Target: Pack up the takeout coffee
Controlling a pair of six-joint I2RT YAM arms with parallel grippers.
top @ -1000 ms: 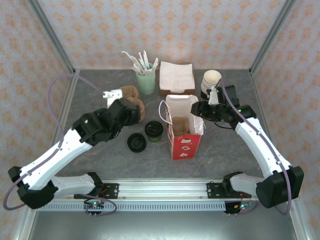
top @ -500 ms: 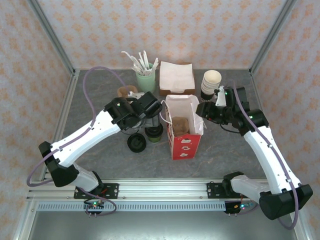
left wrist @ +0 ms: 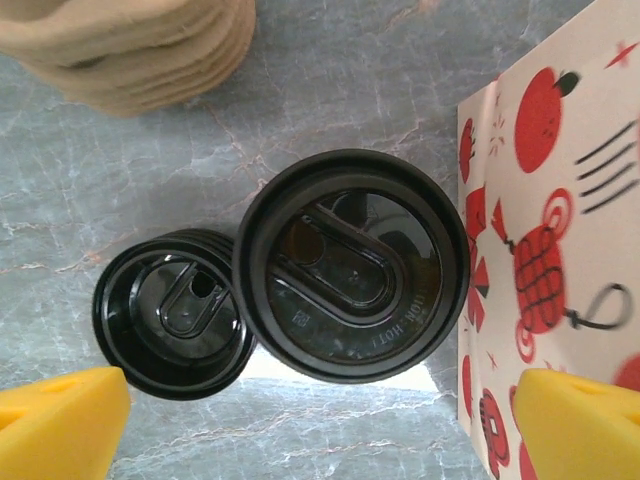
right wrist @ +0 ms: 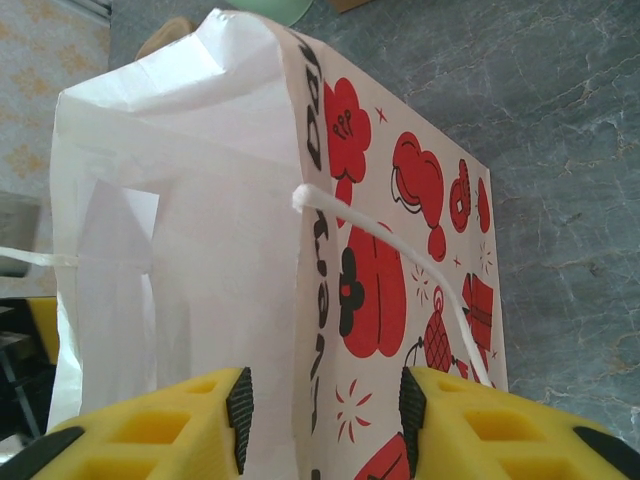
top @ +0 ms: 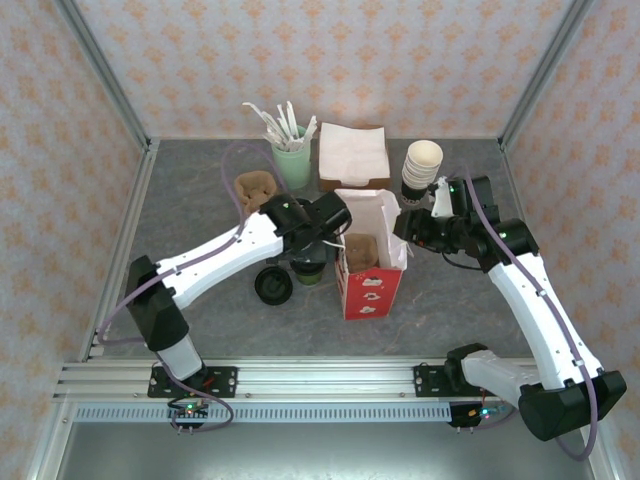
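We see two slim arms bolted to the aluminium rail (top: 320,378). The left arm (top: 215,262) and the right arm (top: 540,305) both wear glossy white shells on their long links, with matt black housings at the joints. A lilac cable (top: 232,190) loops loosely off each arm. On the rail sit black base plates (top: 190,380) with small wired boards at its near side. The left pincer (left wrist: 320,425) and the right pincer (right wrist: 320,420) have blocky yellow fingers, and the right one's carry black ribbed pads (right wrist: 239,415).

Black-lidded, seemingly dark green takeout coffee (left wrist: 350,265); red-and-white printed bag (right wrist: 380,270)
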